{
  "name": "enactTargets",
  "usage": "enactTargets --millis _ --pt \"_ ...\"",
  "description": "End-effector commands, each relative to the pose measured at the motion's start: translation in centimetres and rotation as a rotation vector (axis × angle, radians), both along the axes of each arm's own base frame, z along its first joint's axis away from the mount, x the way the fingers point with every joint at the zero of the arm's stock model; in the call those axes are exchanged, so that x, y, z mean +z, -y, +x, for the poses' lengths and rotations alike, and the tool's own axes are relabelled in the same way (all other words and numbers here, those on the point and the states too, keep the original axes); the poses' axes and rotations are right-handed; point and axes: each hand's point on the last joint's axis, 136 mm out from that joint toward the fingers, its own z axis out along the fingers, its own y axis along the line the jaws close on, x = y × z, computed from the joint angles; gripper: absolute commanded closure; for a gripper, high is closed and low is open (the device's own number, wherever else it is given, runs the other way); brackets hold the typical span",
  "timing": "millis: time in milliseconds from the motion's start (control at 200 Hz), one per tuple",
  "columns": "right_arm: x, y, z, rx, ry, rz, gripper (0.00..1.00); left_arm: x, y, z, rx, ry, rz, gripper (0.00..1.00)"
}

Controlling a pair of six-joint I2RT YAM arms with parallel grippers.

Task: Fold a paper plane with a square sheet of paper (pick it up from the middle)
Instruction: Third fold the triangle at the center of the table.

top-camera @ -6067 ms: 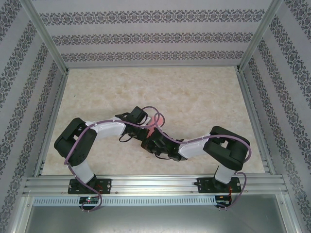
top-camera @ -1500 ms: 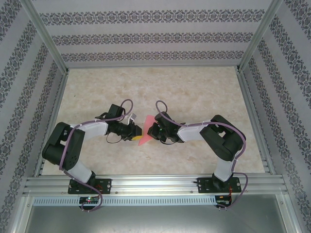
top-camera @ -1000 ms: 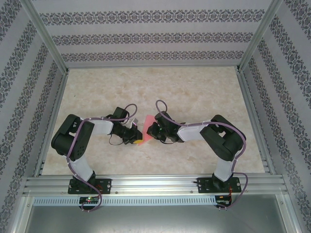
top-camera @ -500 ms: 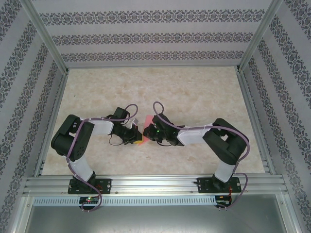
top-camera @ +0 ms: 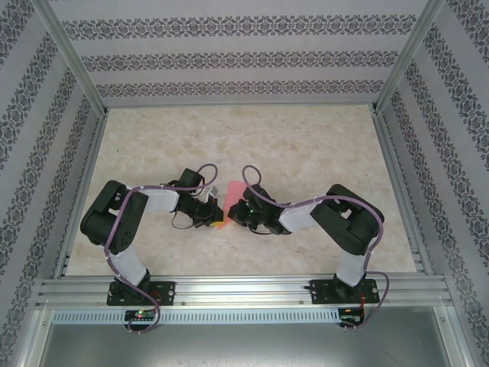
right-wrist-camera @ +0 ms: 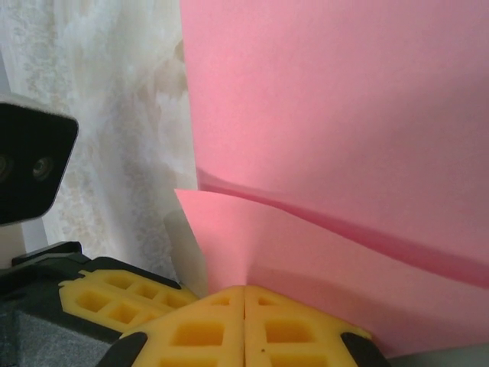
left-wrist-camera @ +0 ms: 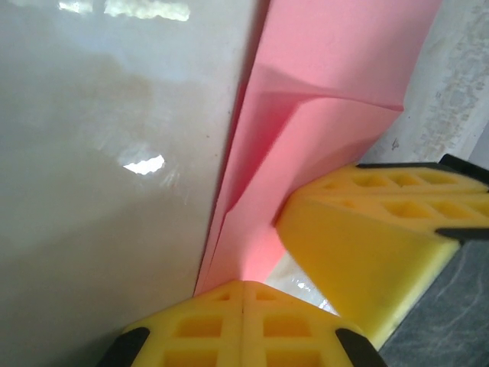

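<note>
The square sheet of paper (top-camera: 234,191) is pink and folded into layers, and it lies on the table near its middle between my two grippers. My left gripper (top-camera: 218,216) comes at it from the left. In the left wrist view this left gripper (left-wrist-camera: 243,287) has its yellow fingers pressed together on the paper's lower edge, with the folded paper (left-wrist-camera: 328,69) stretching past it. My right gripper (top-camera: 235,211) faces it from the right. In the right wrist view the right gripper (right-wrist-camera: 244,291) is shut on a layer of the paper (right-wrist-camera: 344,107). The two grippers almost touch.
The marble-patterned table (top-camera: 306,145) is ringed by patterned walls and an aluminium frame (top-camera: 244,290) along the near edge. The right gripper's yellow finger (left-wrist-camera: 367,245) crowds the left wrist view. The left wrist's black camera housing (right-wrist-camera: 30,164) sits close in the right wrist view.
The right gripper has shifted a little toward the far wall, and both sets of jaws are closed. The left arm has stayed put over the last second.
</note>
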Motion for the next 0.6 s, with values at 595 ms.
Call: enactTargets --millis 595 --pt "-0.8 7.6 4.8 -0.114 0.084 -0.125 0.89 -5.5 -4.1 -1.9 0.028 -0.067 0.262 0.96"
